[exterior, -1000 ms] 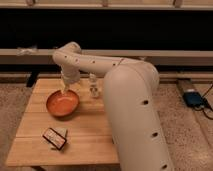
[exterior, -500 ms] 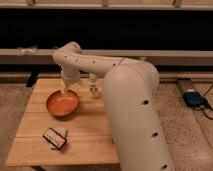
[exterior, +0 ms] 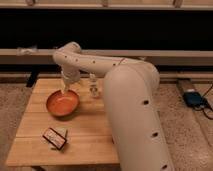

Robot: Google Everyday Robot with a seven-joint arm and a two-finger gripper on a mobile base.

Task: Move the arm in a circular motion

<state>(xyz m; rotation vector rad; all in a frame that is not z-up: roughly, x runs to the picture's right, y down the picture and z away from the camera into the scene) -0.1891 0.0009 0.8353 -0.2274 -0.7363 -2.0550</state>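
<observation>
Arm (exterior: 131, 105) runs right and toward the front from end effector (exterior: 65, 89). I judge it stiff and heavy, with nothing to grip. Orange bowl (exterior: 62, 103) sits just below the end effector. I cannot tell the gripper's state.

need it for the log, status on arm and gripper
Gripper low over far rim of orange bowl. Arm stretched across wooden table. Small bottle close beside the wrist.

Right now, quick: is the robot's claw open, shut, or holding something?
Gripper: cannot be told whether it is open, closed or holding anything; it hangs at the end of the arm, just above the far rim of the orange bowl.
</observation>
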